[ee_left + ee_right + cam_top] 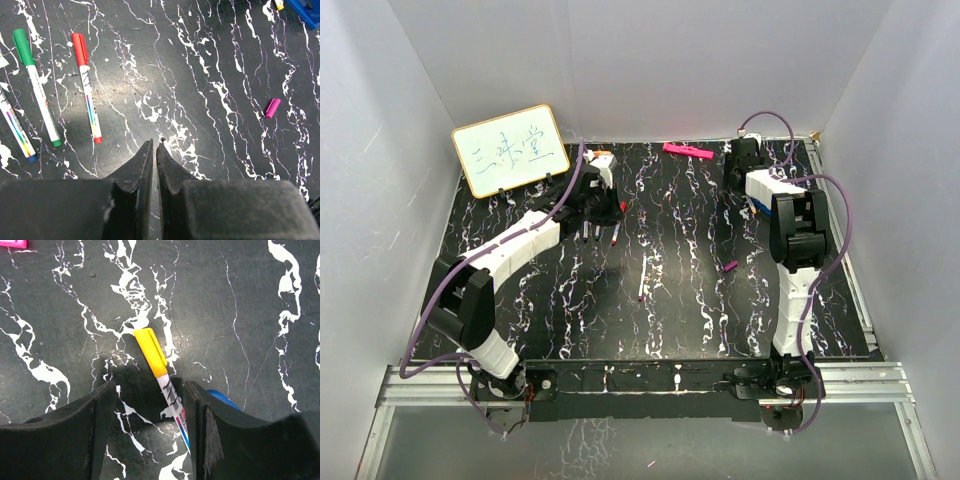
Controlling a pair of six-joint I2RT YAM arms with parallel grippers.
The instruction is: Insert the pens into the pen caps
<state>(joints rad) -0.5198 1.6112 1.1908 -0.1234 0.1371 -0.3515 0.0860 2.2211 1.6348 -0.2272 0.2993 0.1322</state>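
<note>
Right wrist view: yellow-capped pen (159, 365), lower barrel lost behind a finger (220, 450) of the right gripper (150, 387) | blue object (222, 397), mostly hidden by the same finger | pink bar (12, 243), cut by top-left corner | Left wrist view: blue-ended pen (17, 131), upper part cut by left edge | blue clip-like object (307, 10), cut by top-right corner | small yellow item (278, 4), cut by top edge, unidentifiable.

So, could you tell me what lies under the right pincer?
A yellow-capped pen lies on the table between the fingers of the open right pincer. A blue thing beside it is mostly covered by one finger.
</note>
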